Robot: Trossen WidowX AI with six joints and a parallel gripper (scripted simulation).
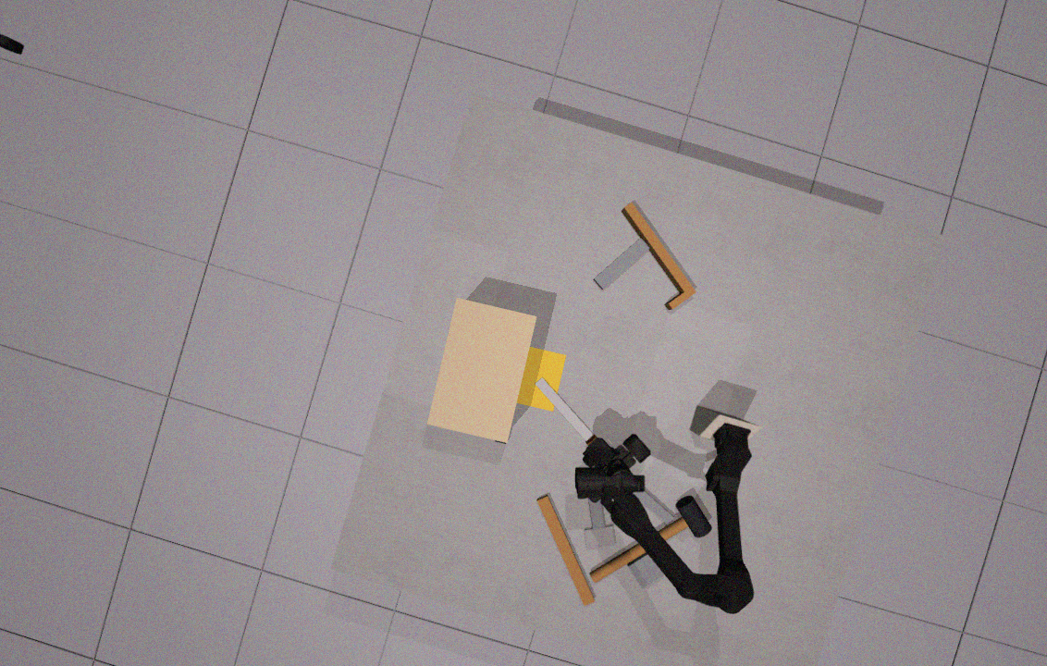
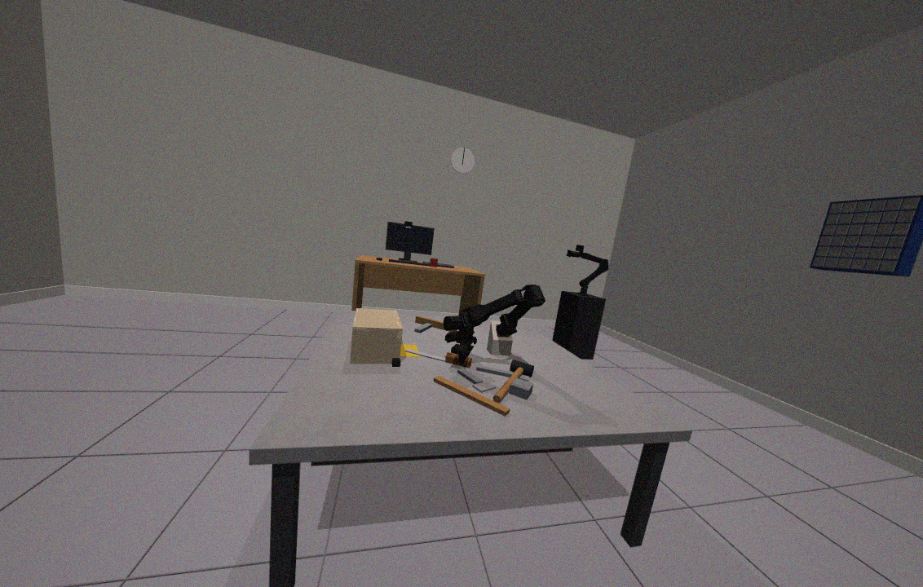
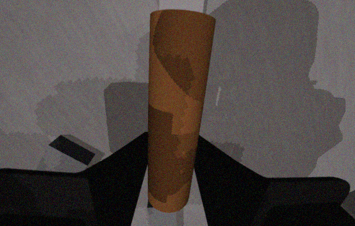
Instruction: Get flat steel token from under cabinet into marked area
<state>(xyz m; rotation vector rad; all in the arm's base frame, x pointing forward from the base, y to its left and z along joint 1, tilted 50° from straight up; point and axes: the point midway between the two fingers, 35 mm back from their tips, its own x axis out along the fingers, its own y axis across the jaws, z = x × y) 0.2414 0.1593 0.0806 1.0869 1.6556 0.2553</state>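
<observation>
The pale wooden cabinet (image 1: 482, 370) (image 2: 376, 339) stands left of the arm. The yellow marked area (image 1: 554, 364) lies along its right side, partly in shadow. My gripper (image 1: 598, 451) (image 2: 460, 357) (image 3: 171, 138) is shut on the round brown wooden handle (image 3: 177, 63) of a long flat tool. The tool's pale blade (image 1: 567, 410) (image 2: 426, 356) points toward the cabinet. Its tip is over the marked area in the overhead view, outside the cabinet's visible edge; its exact height cannot be told. The steel token is not visible in any view, and the vent slots cannot be made out.
A wooden bar (image 1: 565, 550) (image 2: 470, 395) and a black-headed mallet (image 1: 693, 515) (image 2: 521, 367) lie near the arm, with grey metal pieces among them. A hooked wooden stick (image 1: 659, 248) and a grey bar (image 1: 621, 265) lie on the cabinet's far right side. A small black block (image 2: 395, 362) is at the cabinet's near corner.
</observation>
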